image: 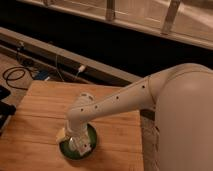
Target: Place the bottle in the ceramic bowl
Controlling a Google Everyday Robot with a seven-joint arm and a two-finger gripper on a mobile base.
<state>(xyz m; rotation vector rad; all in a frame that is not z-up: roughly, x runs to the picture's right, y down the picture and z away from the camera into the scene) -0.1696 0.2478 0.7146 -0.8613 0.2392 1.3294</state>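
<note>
Basically: found the gripper pointed straight down over the ceramic bowl, at the end of the white arm reaching in from the right. Placed the bowl near the front edge of the wooden table, left of centre. Could not tell whether the gripper was apart, together or clamped on anything, since the wrist blocked the view from above.

Marked the bottle as the whitish shape right under the wrist, inside the bowl's outline. Could not separate it cleanly from the gripper's own white parts, so could not give a long axis; guessed roughly upright, in line with the wrist. Could not tell either whether it was touching the bowl's floor or held just above it.

Key relation for the coming move: bottle directly below the gripper and directly over the bowl's middle, no sideways offset left to close. Judged no sideways move needed, with the task nearly done. Risk, as a guess: tipping on the glossy curved floor if left upright.

Also noted a pale yellowish patch at the bowl's left rim, unidentified, and cables on the floor beyond the table's far left.
</note>
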